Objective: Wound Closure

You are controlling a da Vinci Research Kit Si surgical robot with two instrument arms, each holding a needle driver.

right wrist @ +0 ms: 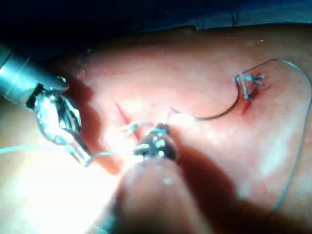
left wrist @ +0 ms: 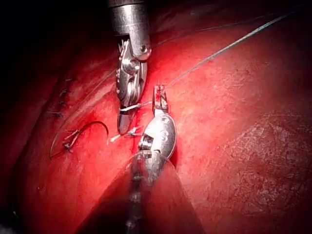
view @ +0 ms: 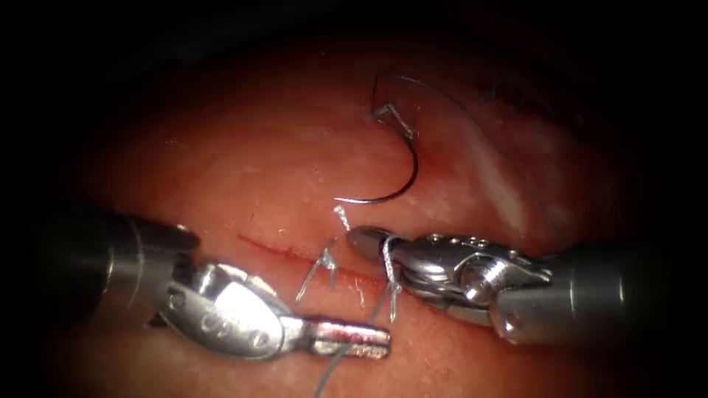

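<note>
1. My landmark is the cut (view: 295, 254), a thin red line across the tissue (view: 221, 169).
2. My left gripper (view: 354, 339) sits just below the cut, its jaws closed on the thread (view: 332, 368). The strand runs from those jaws toward the cut and also trails away from them on the other side.
3. My right gripper (view: 369, 242) lies at the right end of the cut, tip pointing left. Thread is wrapped in a loop around its jaws. They look closed, and I see a short, pale thread end clamped between them.
4. Short, pale cut ends of thread (view: 324, 262) stand up from the cut, between the two grippers.
5. The needle (view: 391, 184) lies free on the tissue above the cut, held by neither gripper. Its curve opens to the left and its point faces left, near the thread ends. I cannot tell whether its upper end enters the tissue.
6. From the needle's upper end, more thread arcs out to the right.
</note>
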